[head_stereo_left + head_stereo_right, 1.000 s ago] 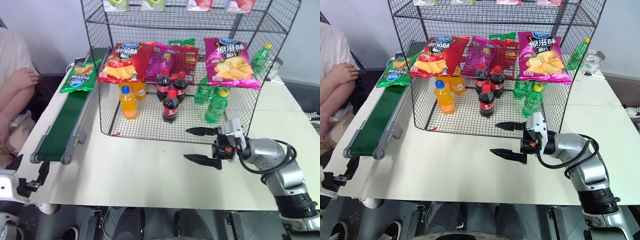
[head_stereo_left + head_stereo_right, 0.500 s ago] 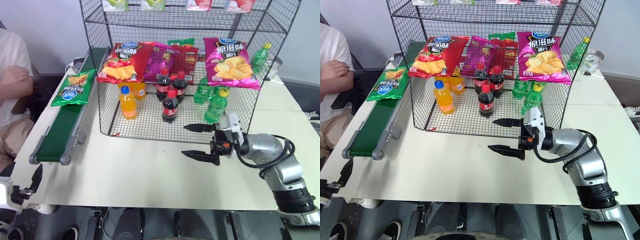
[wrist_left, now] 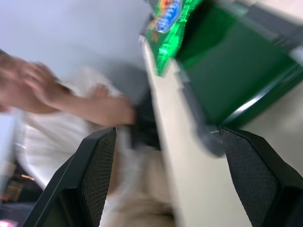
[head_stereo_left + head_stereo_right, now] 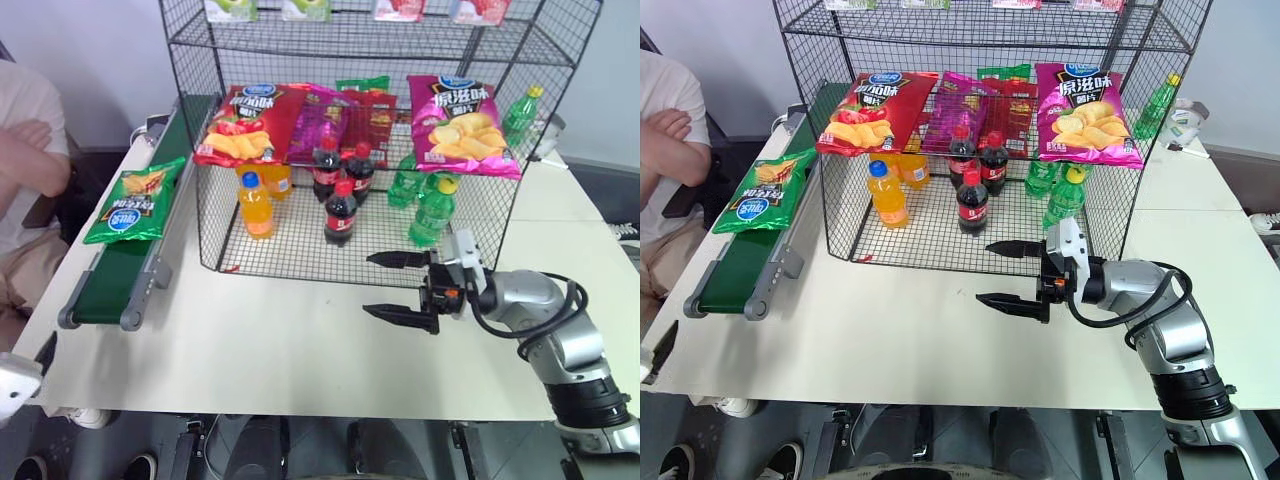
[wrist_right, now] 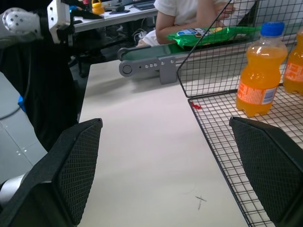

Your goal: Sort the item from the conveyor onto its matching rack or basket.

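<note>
Bag (image 4: 131, 199) riding belt (image 4: 112, 275) at far left, unpicked; rack (image 4: 300, 240) waiting; both grippers (image 4: 404, 288) (image 3: 165, 184) spread, empty.

Setting: cream-white table (image 4: 260, 350) with a second matching table (image 4: 545, 195) butted at its far right corner, plain pale grey wall (image 4: 80, 60) behind, dark floor (image 4: 600, 180) beyond the table edge, and a seated person (image 4: 665, 150) in white at the left.
</note>
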Available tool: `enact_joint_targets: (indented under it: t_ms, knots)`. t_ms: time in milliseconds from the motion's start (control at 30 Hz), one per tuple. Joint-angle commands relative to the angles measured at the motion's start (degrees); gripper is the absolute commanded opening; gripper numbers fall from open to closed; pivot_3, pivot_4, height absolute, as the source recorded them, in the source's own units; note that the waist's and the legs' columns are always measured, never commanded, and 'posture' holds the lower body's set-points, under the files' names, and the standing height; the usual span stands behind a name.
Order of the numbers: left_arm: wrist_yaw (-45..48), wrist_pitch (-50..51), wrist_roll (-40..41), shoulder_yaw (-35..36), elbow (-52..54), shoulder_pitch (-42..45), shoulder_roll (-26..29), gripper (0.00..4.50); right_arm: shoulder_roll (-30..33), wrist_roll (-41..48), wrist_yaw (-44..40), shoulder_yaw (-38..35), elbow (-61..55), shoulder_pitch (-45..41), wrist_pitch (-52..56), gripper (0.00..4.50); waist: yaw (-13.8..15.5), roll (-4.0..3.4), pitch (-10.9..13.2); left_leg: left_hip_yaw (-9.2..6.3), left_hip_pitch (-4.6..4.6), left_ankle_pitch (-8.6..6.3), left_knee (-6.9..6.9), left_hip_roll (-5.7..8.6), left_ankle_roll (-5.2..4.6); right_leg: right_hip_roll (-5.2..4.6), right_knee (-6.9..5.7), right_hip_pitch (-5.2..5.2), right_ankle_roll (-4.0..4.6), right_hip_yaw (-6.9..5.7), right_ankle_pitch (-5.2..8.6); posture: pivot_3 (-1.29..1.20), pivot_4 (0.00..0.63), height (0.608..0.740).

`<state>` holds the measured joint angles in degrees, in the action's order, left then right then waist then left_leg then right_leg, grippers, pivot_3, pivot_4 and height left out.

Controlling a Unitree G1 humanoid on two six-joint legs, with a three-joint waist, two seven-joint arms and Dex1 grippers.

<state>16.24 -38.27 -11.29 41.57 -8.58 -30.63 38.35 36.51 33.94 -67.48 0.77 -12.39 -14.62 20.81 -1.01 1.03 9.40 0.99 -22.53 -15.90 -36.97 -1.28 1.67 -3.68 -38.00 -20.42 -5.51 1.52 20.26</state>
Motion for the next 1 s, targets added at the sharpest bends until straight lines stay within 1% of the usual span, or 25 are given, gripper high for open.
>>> enact_joint_targets:
  t_ms: [33, 200, 267, 500, 600, 767, 1000]
  knots:
    - [-5.68, -4.02, -6.29, -0.63, -1.12, 0.83, 0.85, 3.71, -0.44, 0.53, -0.77, -0.3, -0.53, -0.15, -0.94, 4.48, -0.14, 0.0, 0.0, 0.01, 0.0, 0.0, 0.01, 0.0, 0.0, -0.01, 0.0, 0.0, 0.02, 0.0, 0.01, 0.0, 0.15, 0.739]
    - [-12.49, -5.52, -12.89, -4.14, -3.55, 2.14, -0.2, 3.71, -0.44, 4.74, -2.46, 1.72, -5.35, 1.31, 3.81, 4.48, -0.32, 0.0, 0.0, 0.03, -0.01, 0.0, 0.1, -0.01, 0.0, -0.01, -0.01, -0.07, -0.02, 0.01, -0.02, 0.0, 0.15, 0.739]
    - [-14.75, -6.44, -14.74, -5.46, -4.84, 1.96, 0.14, 3.71, -0.58, 4.83, -2.9, 2.62, -6.57, 1.81, 4.11, 4.48, -0.39, 0.0, 0.0, 0.04, -0.02, 0.0, 0.15, -0.01, 0.0, -0.01, 0.0, -0.1, -0.03, 0.01, -0.02, 0.0, 0.15, 0.739]
    - [-20.58, -8.19, -17.03, -8.04, -9.63, 2.14, 2.43, 3.71, -2.12, 4.66, -2.63, 4.46, -7.0, 1.62, 5.12, 4.48, -0.3, 0.01, -0.01, 0.05, 0.0, 0.0, 0.15, -0.02, 0.0, -0.01, -0.03, -0.1, -0.02, -0.01, -0.03, 0.0, 0.15, 0.739]
    - [-22.01, -8.43, -17.13, -8.84, -9.91, 1.75, 2.87, 3.71, -2.4, 5.23, -2.59, 4.74, -7.58, 1.42, 5.76, 4.48, -0.28, 0.01, -0.01, 0.05, -0.01, 0.0, 0.15, -0.02, 0.0, -0.02, -0.02, -0.1, -0.02, -0.01, -0.03, 0.0, 0.15, 0.739]
    - [-23.88, -8.21, -17.59, -9.92, -9.89, 1.48, 3.3, 3.71, -2.77, 2.94, -3.0, 6.12, -6.9, 2.2, 3.73, 4.48, -0.27, 0.03, -0.02, 0.05, -0.01, 0.0, 0.15, -0.02, 0.0, -0.02, -0.02, -0.1, -0.02, -0.01, -0.03, 0.0, 0.15, 0.739]
    - [-26.16, -7.39, -18.49, -11.16, -9.74, 1.7, 3.81, 3.71, -2.9, 1.58, -3.46, 5.18, -3.93, 2.73, 0.76, 4.48, -0.27, 0.03, -0.03, 0.05, -0.01, 0.0, 0.15, -0.01, 0.0, -0.02, -0.02, -0.1, -0.02, -0.02, -0.03, 0.0, 0.15, 0.739]
